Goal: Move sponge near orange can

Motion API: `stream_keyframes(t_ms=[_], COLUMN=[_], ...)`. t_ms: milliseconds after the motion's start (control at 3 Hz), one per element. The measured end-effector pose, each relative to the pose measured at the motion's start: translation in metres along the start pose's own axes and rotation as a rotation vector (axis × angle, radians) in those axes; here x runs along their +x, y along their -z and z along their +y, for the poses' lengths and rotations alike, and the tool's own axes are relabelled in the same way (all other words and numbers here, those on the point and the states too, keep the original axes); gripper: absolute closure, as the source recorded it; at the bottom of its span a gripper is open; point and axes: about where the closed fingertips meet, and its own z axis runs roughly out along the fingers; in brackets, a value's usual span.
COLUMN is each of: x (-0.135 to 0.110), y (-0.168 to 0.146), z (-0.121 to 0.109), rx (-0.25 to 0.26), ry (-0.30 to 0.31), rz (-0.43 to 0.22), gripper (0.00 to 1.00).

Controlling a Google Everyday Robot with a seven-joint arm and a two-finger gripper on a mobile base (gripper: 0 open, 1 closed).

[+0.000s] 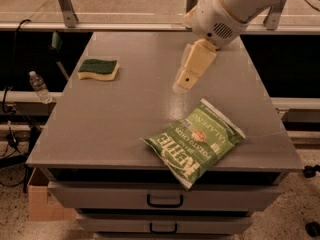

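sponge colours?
Sponge: dark green scouring top, yellow body; camera view. End effector hangs above the table, apart from the sponge.
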Motion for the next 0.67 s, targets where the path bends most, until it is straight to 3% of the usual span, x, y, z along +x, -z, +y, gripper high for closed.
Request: stream_keyframes(t_ms=[333, 667], x=[-0.007, -0.042], y=[-0.017, -0.071], z=[-0.009, -0.023], rx=[0.024, 0.011], ry=[-0.033, -0.065], rz=[-0.047, -0.166], gripper=[0.0, 0.0])
